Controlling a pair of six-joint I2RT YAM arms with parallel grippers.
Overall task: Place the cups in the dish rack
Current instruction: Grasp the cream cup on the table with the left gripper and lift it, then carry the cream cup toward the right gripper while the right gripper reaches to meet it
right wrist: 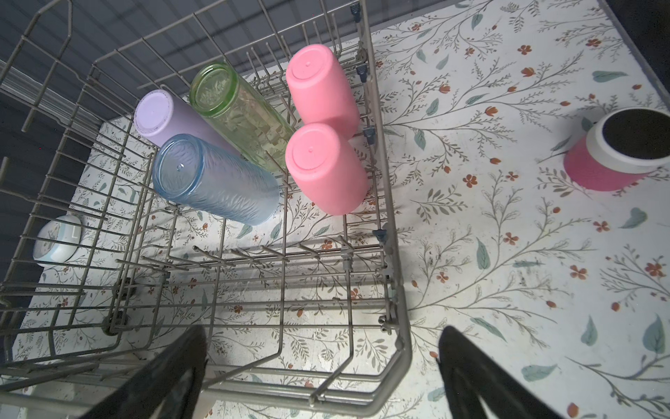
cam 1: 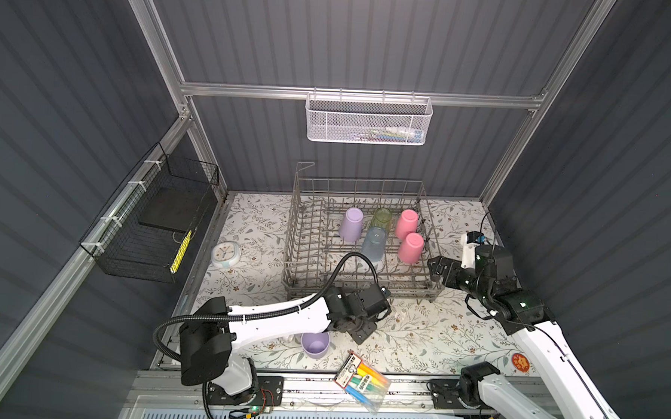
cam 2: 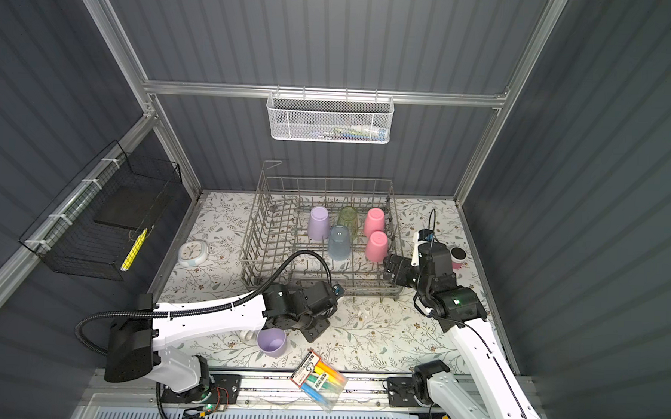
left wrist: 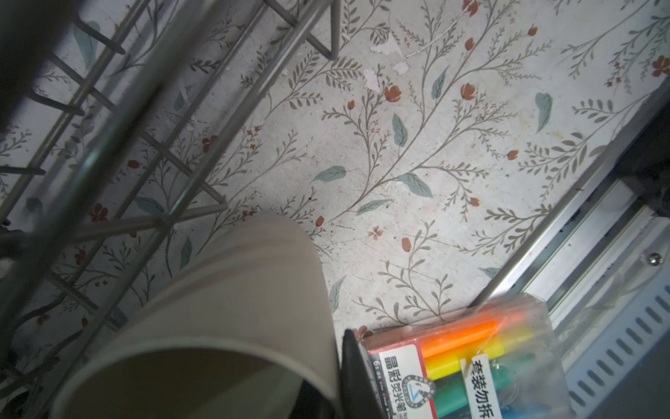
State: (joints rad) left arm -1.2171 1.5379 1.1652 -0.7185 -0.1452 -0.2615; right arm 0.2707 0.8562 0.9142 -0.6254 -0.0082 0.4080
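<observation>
1. The left gripper (left wrist: 333,390) is pressed together on the rim of the beige cup (left wrist: 235,308). One black finger (left wrist: 357,377) sits outside the wall. The other looks to be inside the mouth.
2. That cup is just in front of the rack (left wrist: 90,163), right beside the marker pack (left wrist: 453,366). I cannot tell if it is off the table (left wrist: 435,163). In both top views the arm hides it.
3. The cup looks light and stiff, like thin plastic, with a smooth wall. Held at one spot on the rim, it may swing or slip. A slow lift seems best.
4. It looks like it should go in mouth down, like the others.
5. The right gripper (right wrist: 326,381) is spread wide and holds nothing. It hangs over the near right corner of the rack.
6. Five cups stand mouth down in the far right part of the rack: the upside-down lilac cup (cam 1: 351,223), the green cup (cam 1: 381,219), the blue cup (cam 1: 374,243) and two pink cups (cam 1: 406,223) (cam 1: 411,248).
7. The green and blue ones are see-through and look harder. They might crack if bumped, so go in gently.
8. The upright lilac cup (cam 1: 315,343) stands on the table by the left arm. Its open rim looks like a good place to pinch.
9. The mug (cam 1: 287,337) peeks out from under that arm. Only a bit of its handle shows.
</observation>
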